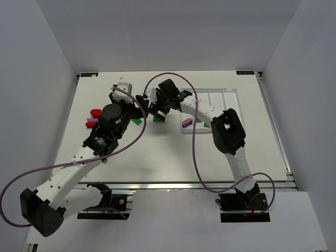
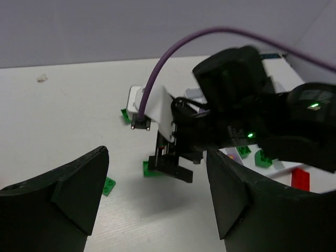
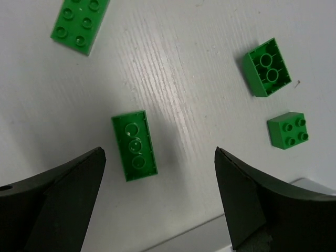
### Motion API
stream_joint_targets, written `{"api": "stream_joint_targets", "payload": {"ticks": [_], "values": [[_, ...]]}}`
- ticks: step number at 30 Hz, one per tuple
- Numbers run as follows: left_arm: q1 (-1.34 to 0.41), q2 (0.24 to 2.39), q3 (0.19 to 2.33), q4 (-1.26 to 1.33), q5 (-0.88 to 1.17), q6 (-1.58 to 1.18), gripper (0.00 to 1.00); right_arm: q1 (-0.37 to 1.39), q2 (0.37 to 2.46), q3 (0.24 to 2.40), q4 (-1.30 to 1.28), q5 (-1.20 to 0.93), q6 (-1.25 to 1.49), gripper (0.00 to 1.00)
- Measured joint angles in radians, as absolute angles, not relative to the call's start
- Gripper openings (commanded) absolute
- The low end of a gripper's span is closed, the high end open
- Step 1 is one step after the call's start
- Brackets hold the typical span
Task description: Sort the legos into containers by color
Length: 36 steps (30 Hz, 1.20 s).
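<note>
Both grippers meet over loose green legos at the table's middle. My right gripper is open above the table, with an upside-down green lego just inside its left finger. Other green legos lie around it. My left gripper is open and holds nothing. It faces the right gripper's black fingers, with a green lego by its left finger. The containers are the white tray, which holds a purple lego and green legos. A red lego and a purple lego lie at the table's left.
The two arms' wrists stand close together near the table's middle, with purple cables looping over them. White walls enclose the table on three sides. A red lego shows at the tray's side in the left wrist view.
</note>
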State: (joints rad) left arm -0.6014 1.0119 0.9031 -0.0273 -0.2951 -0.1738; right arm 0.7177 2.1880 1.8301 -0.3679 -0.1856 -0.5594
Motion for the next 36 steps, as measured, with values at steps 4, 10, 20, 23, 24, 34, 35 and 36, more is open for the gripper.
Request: {"api": "stream_joint_targets", "payload": {"ticks": [4, 10, 20, 23, 24, 34, 35, 36], "values": [[-0.598, 0.985, 0.878, 0.024, -0.334, -0.185, 0.85, 0.719, 2.301, 1.932, -0.406, -0.165, -0.557, 0.89], [-0.597, 1.004, 0.861, 0.03, -0.345, -0.193, 0.85, 0.719, 2.392, 1.999, -0.445, -0.159, -0.564, 0.88], [-0.597, 1.007, 0.86, 0.031, -0.344, -0.197, 0.85, 0.711, 2.41, 2.023, -0.5, -0.217, -0.577, 0.64], [-0.597, 1.007, 0.86, 0.031, -0.344, -0.197, 0.85, 0.698, 2.425, 2.044, -0.526, -0.266, -0.564, 0.55], [-0.597, 1.007, 0.86, 0.031, -0.344, -0.197, 0.85, 0.692, 2.428, 2.048, -0.533, -0.282, -0.56, 0.49], [-0.597, 1.004, 0.857, 0.039, -0.344, -0.196, 0.85, 0.643, 2.327, 1.885, -0.537, -0.423, -0.546, 0.0], [-0.597, 1.004, 0.857, 0.04, -0.344, -0.196, 0.85, 0.642, 2.298, 1.847, -0.531, -0.44, -0.541, 0.0], [-0.597, 1.004, 0.857, 0.042, -0.343, -0.196, 0.85, 0.641, 2.263, 1.806, -0.525, -0.463, -0.533, 0.0]]}}
